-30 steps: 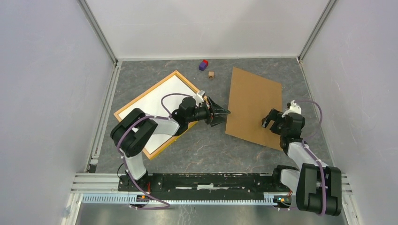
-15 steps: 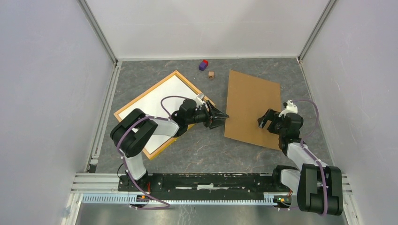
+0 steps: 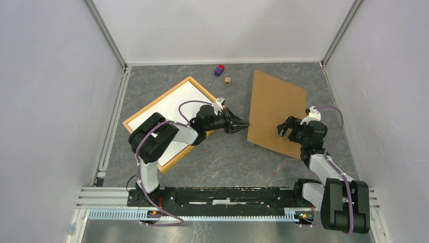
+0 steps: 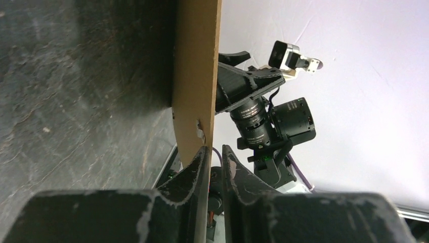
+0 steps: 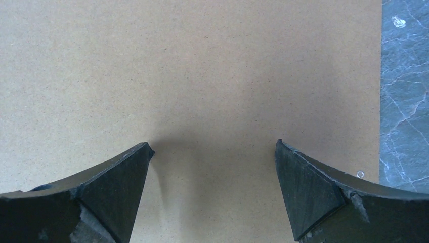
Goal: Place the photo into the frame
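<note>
so, the grey marbled surface (image 3: 222, 157) carries two large flat things. the orange-wood frame (image 3: 157, 98) lies askew on the left, and a plain brown backing board (image 3: 278, 111) lies to its right, apart from it. the photo (image 3: 167, 109) sits inside the frame, as i judge it — only a plain white face shows, so the picture side is presumably down.

the left tool (image 3: 242, 124) reaches past the frame's right corner and pinches the board's left edge. in the left wrist view its fingers (image 4: 195, 169) are nearly pressed together on the thin edge, which stands raised with shadow beneath. the right tool (image 3: 284, 129) is spread wide over the board's near part; i cannot tell whether its tips touch.

far back lie a purple and red block (image 3: 219, 70) and a small brown block (image 3: 228, 80), near each other.

the risks, as i see them: the grip is thin and sits at one edge, so the board may twist or slip out as it is carried. if the right tool presses down while the left lifts, the board could bow. and a board dragged low could catch the frame's rim and shove frame and photo out of line — it needs to come in above the rim.
</note>
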